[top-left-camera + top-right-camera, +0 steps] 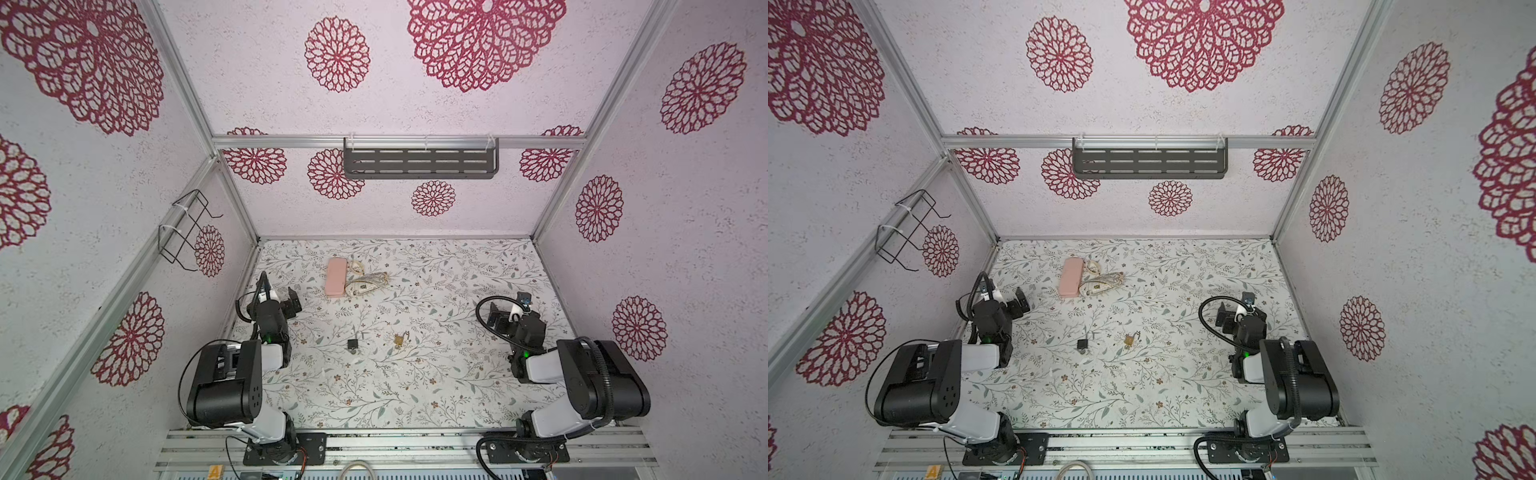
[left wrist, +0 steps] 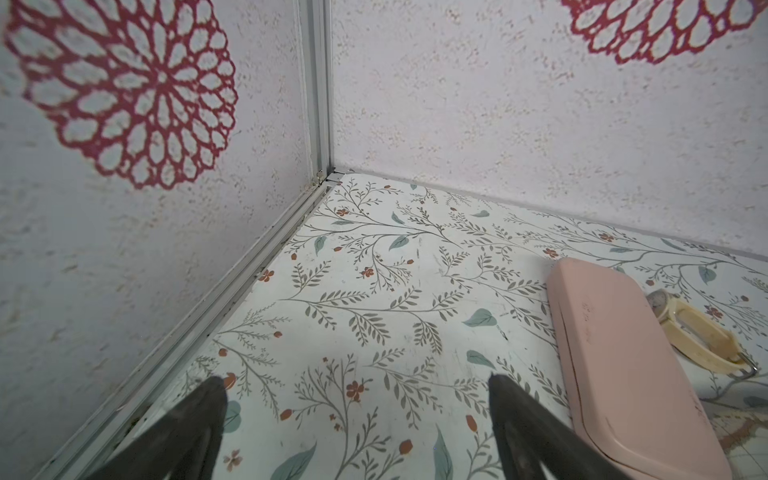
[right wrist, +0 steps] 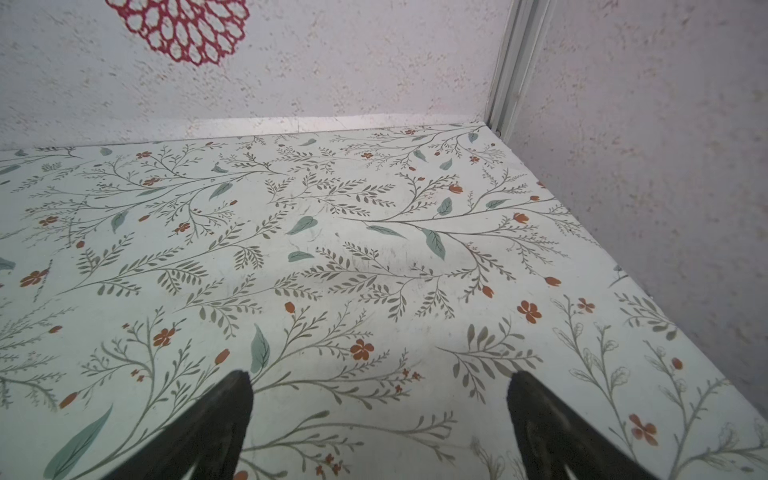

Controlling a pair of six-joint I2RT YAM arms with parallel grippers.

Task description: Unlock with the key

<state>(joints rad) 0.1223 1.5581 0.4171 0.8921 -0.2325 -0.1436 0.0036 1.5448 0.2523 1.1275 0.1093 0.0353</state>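
You have bright, even, diffuse light in all four views: no glare, no hard shadows. Both top views are wide-angle and stretch the walls [image 1: 83,249] near the picture margins. In the wrist views the table [image 3: 374,249] is sharp. The left pincer [image 2: 355,377] and right pincer [image 3: 378,374] look dark and slightly soft, with faint shadow beneath.

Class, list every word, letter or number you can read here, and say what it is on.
"A": yellow tag below the front rail.
Pink case: faint lettering, too blurred to read.
Dark label on the cream item beside it: too small to read.
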